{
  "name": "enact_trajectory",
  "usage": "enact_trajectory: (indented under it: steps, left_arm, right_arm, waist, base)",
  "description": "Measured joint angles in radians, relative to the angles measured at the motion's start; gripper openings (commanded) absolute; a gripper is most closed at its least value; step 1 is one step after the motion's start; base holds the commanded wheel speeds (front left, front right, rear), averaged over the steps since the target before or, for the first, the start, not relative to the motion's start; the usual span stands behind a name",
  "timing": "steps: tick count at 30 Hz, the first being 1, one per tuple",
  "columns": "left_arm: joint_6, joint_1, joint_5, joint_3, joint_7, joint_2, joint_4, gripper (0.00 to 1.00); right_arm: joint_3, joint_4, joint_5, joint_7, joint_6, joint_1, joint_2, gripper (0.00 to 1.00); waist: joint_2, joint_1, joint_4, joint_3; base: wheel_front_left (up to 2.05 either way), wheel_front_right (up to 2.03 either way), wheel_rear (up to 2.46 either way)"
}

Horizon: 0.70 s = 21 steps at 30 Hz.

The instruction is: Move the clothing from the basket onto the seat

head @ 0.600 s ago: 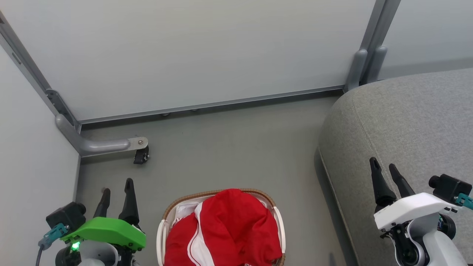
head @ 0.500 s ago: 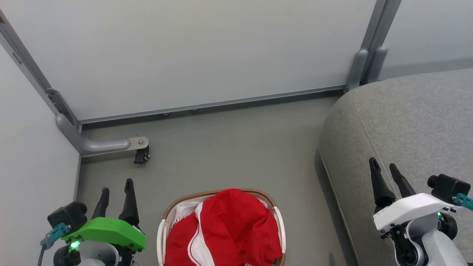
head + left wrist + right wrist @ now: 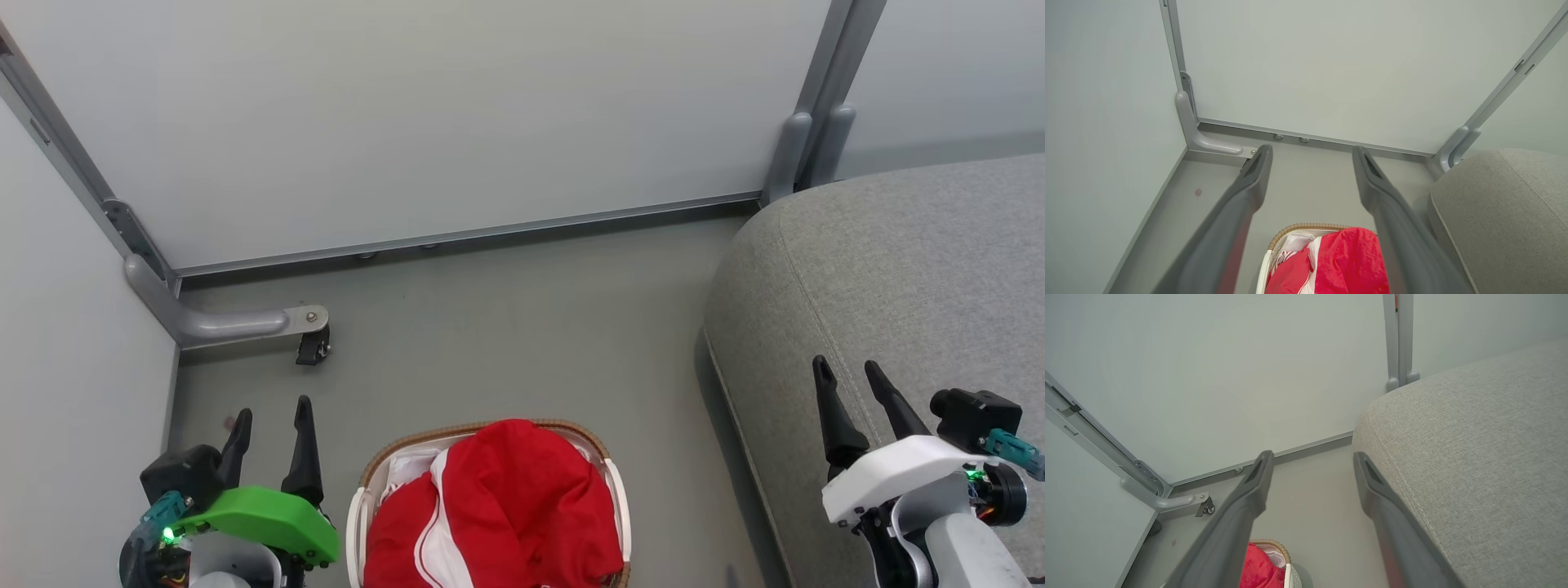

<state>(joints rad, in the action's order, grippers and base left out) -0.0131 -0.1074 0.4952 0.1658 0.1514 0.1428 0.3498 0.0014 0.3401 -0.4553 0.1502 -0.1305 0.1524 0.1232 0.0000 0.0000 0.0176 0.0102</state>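
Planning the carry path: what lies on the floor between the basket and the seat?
A bare stretch of grey floor; nothing stands between the basket and the seat, as the head view shows.

My gripper (image 3: 1311, 150) is spread wide and holds nothing, both fingers (image 3: 1241, 204) over bare floor (image 3: 1306, 183). Low between them sits the basket (image 3: 1306, 226), its woven rim toward my fingertips, heaped with red clothing (image 3: 1351, 261) striped in white. The right-hand finger crosses in front of the heap's edge. Outside that finger lies the grey seat (image 3: 1502, 212). Past my fingertips stands a pale wall (image 3: 1310, 69), with a grey foot (image 3: 1208, 143) by the left-hand fingertip.
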Motion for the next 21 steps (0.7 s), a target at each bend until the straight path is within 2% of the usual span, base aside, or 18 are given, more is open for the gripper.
enact_trajectory:
  steps: [11,21]
  left_arm:
    - [-0.014,0.017,-0.098,0.003,0.026,-0.010,0.002,1.00]
    - [-0.059,-0.003,-0.188,0.002,0.046,-0.033,0.008,1.00]
  right_arm:
    - [0.014,0.020,0.118,0.027,0.000,-0.016,0.001,1.00]
    - [0.037,0.001,0.221,0.048,0.000,0.027,0.010,1.00]
  waist:
    - [0.0000,0.0000,0.003,-0.005]
    - [0.0000,0.0000,-0.001,0.055]
  base:
    - [0.00,0.00,0.00]
    - [0.00,0.00,0.00]
